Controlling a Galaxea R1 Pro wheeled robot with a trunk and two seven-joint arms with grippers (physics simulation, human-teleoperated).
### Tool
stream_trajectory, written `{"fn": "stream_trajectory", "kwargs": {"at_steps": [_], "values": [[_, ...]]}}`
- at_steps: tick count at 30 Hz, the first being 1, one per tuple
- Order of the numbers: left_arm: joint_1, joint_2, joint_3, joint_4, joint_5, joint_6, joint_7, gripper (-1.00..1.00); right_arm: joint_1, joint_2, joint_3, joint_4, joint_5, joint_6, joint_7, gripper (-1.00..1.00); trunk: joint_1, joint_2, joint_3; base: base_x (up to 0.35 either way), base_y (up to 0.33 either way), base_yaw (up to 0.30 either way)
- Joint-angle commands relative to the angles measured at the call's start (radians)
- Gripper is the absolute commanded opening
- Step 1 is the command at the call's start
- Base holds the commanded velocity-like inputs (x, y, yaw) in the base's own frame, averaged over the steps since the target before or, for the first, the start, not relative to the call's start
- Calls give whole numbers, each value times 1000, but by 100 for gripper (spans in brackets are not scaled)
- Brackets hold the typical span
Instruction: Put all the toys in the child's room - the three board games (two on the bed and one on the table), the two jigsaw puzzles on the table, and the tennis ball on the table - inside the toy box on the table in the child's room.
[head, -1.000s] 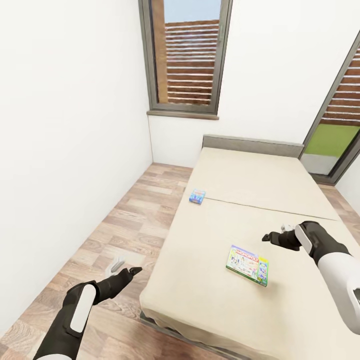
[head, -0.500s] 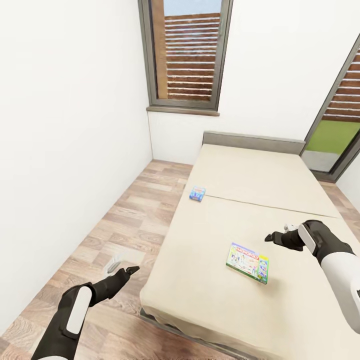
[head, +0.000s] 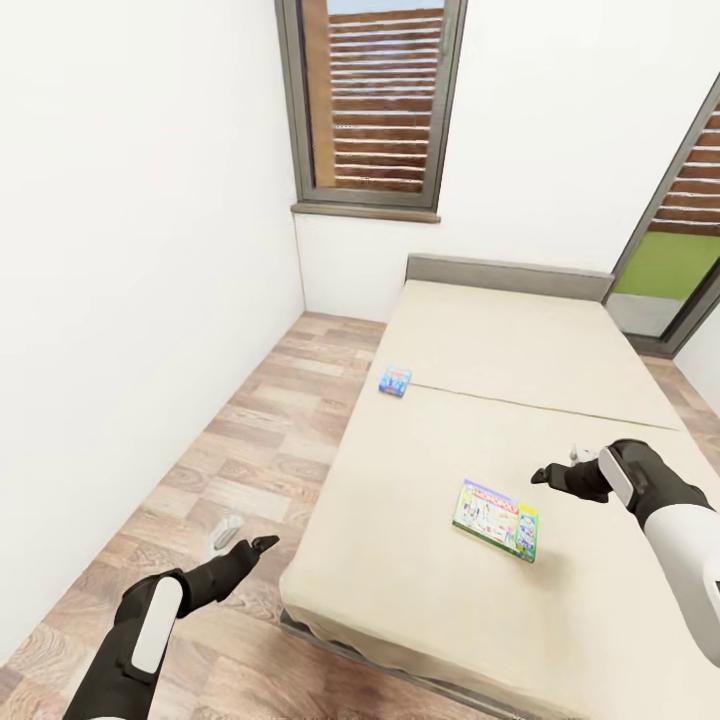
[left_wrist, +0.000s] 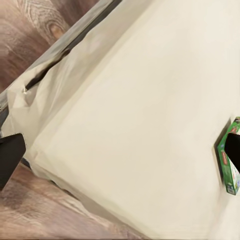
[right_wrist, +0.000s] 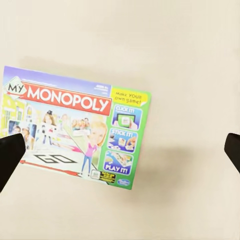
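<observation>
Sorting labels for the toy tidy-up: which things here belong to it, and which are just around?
Job:
Monopoly box, on the bed
small blue game box, near the bed's edge

Around:
window
glass door
floor

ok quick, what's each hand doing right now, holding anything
left hand: open, empty, over the floor beside the bed.
right hand: open, empty, above the green-edged board game.

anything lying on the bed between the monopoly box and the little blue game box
No. In the head view, only bare beige mattress and a seam line lie between the Monopoly box and the small blue game box on the bed.
</observation>
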Motion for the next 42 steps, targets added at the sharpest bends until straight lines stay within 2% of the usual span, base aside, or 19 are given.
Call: {"fn": "stream_trajectory", "kwargs": {"at_steps": [1, 23, 32, 37, 42], "values": [[1, -1, 4, 0, -3, 6, -5, 100, -1, -1, -4, -1, -1, 5, 2, 100, 0, 0, -3, 0, 0, 0], [12, -3, 4, 10, -2, -50, -5, 100, -3, -6, -4, -1, -1, 6, 0, 100, 0, 0, -38, 0, 0, 0], [12, -2, 4, 11, -3, -54, -4, 100, -5, -20, -8, -1, -1, 6, -1, 100, 0, 0, -53, 0, 0, 0], [12, -2, 4, 11, -3, -55, -4, 100, -13, -32, -25, 0, -2, 8, 0, 100, 0, 0, -61, 0, 0, 0], [12, -2, 4, 11, -2, -55, -7, 100, -39, -40, -62, 5, -1, 15, 2, 100, 0, 0, -70, 0, 0, 0]]}}
